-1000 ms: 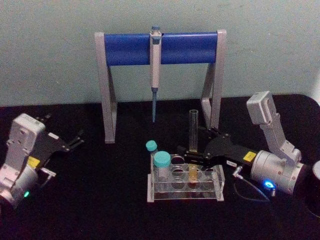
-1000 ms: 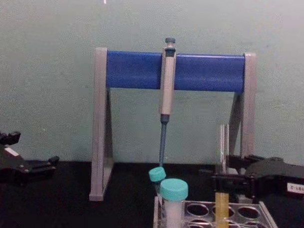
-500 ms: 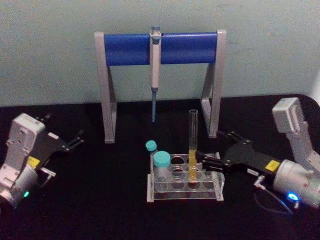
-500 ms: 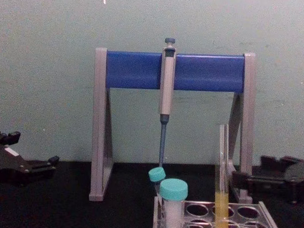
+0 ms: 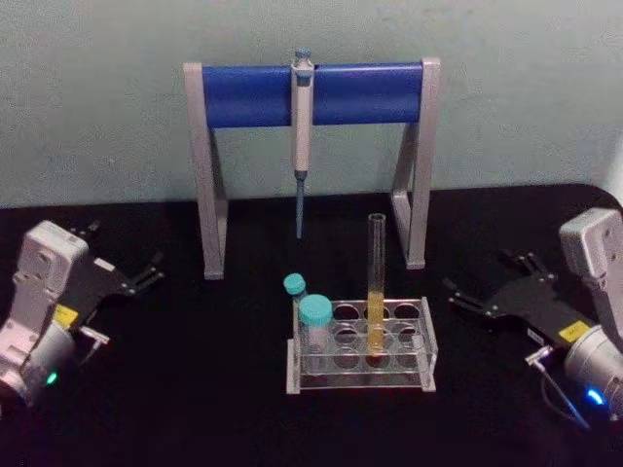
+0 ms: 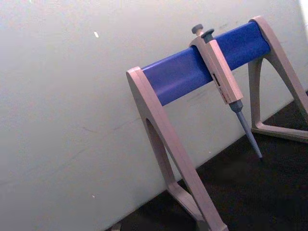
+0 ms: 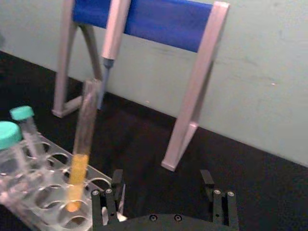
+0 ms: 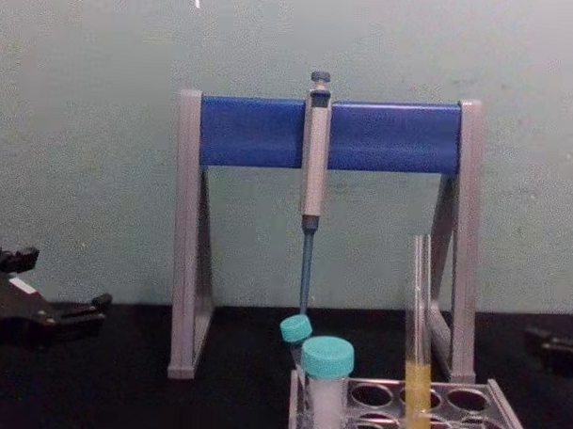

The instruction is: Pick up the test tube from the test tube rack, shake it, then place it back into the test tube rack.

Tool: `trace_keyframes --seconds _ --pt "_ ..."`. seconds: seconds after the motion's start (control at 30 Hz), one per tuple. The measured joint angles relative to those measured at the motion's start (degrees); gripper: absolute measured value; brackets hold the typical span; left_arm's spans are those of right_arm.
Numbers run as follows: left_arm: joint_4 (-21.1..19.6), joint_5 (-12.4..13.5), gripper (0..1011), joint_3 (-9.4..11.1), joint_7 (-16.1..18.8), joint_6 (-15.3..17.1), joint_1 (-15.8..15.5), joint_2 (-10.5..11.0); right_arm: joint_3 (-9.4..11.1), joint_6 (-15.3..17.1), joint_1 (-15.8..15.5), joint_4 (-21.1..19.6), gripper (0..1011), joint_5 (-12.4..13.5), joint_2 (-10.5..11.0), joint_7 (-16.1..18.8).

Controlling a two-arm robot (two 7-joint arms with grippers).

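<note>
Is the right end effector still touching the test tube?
Apart. In the head view the right end effector, open, sits well to the right of the test tube, bare black table between them.

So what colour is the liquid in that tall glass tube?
Yellow-orange, filling the test tube's lower part; the right wrist view shows it best.

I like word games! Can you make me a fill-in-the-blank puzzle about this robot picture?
1. The test tube stands upright in the ____.
2. The liquid in the tube is ____.
3. The pipette hangs from the ____ bar of the stand.
4. The right gripper is open, holds nothing and sits to the rack's ____.

Missing words: rack; yellow-orange; blue; right
</note>
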Motion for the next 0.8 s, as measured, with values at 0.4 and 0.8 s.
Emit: trace_keyframes --seconds 0.4,0.8 --pt "0.00 0.00 1009 0.00 0.00 0.00 0.00 0.00 -0.42 -9.53 -1.18 6.09 1000 -7.85 -4.99 -5.29" --pt "0.00 0.00 1010 0.00 0.00 0.00 0.00 0.00 0.32 -16.44 -1.66 11.48 1000 -9.29 -8.68 -5.43"
